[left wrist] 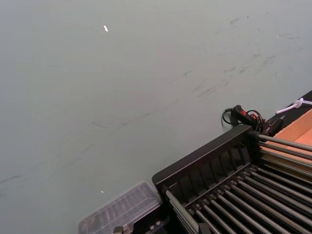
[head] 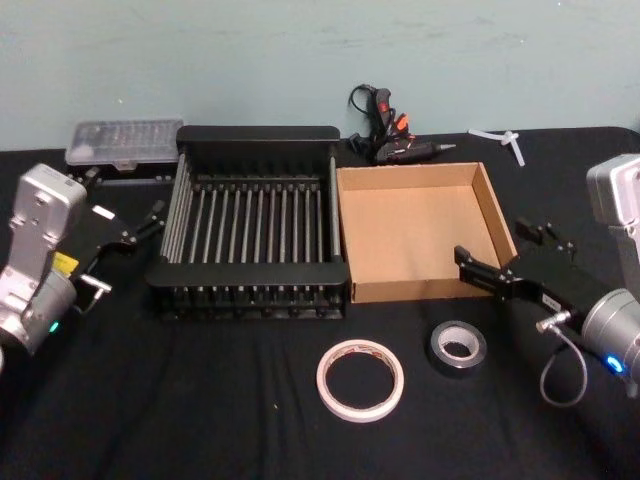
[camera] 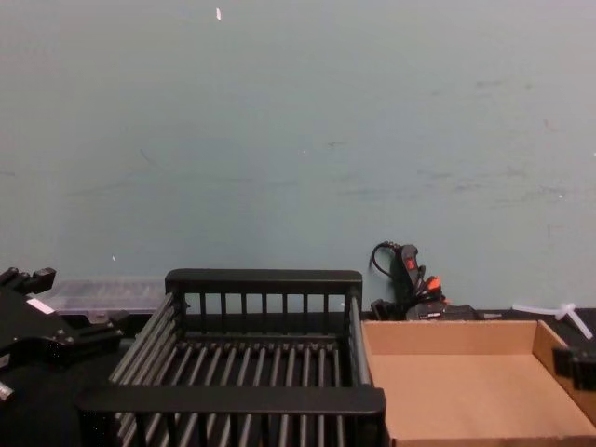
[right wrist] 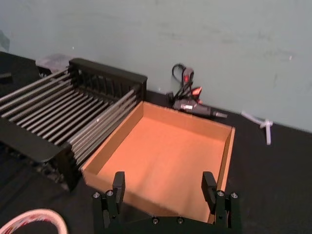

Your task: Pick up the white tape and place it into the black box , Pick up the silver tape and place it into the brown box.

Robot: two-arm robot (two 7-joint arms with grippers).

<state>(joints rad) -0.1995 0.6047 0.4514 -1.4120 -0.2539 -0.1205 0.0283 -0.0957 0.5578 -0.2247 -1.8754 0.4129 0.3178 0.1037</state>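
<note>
The white tape (head: 360, 380) lies flat on the black table in front of the black box (head: 250, 272), and its edge shows in the right wrist view (right wrist: 28, 222). To its right lies the smaller silver tape (head: 459, 348), in front of the brown box (head: 415, 290). Both boxes hold nothing. My right gripper (head: 492, 242) is open over the brown box's near right corner, its fingers (right wrist: 118, 181) spread wide with nothing between them. My left gripper (head: 130, 205) is open beside the black box's left side, holding nothing.
A clear plastic case (head: 125, 143) sits behind the black box on the left. A glue gun (head: 395, 140) with its cord and a white plastic piece (head: 505, 140) lie behind the brown box by the wall. Black cloth covers the table.
</note>
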